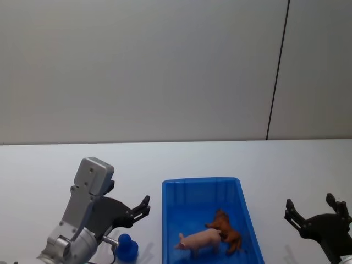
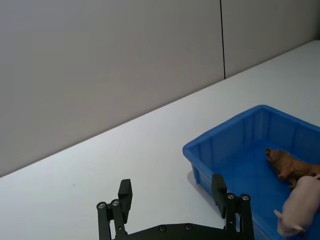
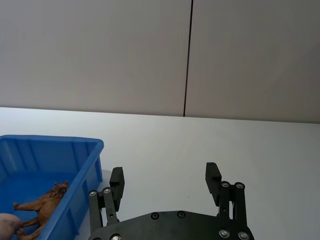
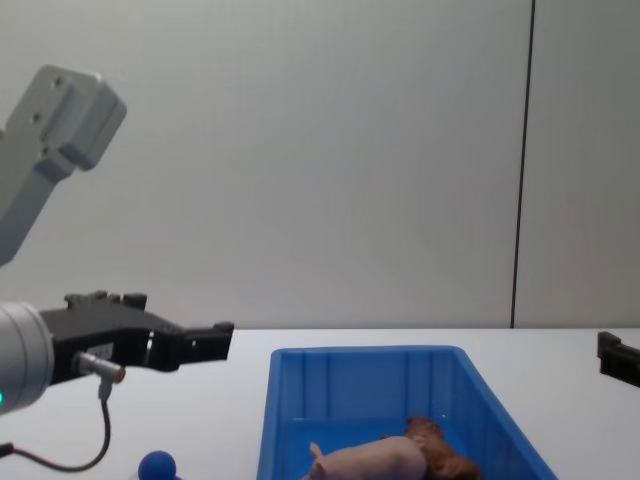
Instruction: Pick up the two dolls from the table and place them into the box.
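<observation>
Both dolls lie inside the blue box (image 1: pixel 201 180) on the white table (image 1: pixel 44 165). The pale pink pig (image 1: pixel 199 240) is on its feet near the box's front, touching the brown shaggy doll (image 1: pixel 226 229) on its right. My left gripper (image 1: pixel 144 206) hovers open and empty just left of the box. My right gripper (image 1: pixel 311 204) hovers open and empty to the box's right. The left wrist view has the open left gripper (image 2: pixel 171 186) beside the box (image 2: pixel 220 145), brown doll (image 2: pixel 287 164) and pig (image 2: pixel 300 202). The right wrist view has the right gripper (image 3: pixel 165 173) near the box (image 3: pixel 50 144) and brown doll (image 3: pixel 45 202).
A small blue rounded knob (image 1: pixel 126 247) sits under my left arm, close to the box's front left corner. A plain grey wall with a dark vertical seam (image 1: pixel 278 71) stands behind the table. Bare tabletop lies on both sides of the box.
</observation>
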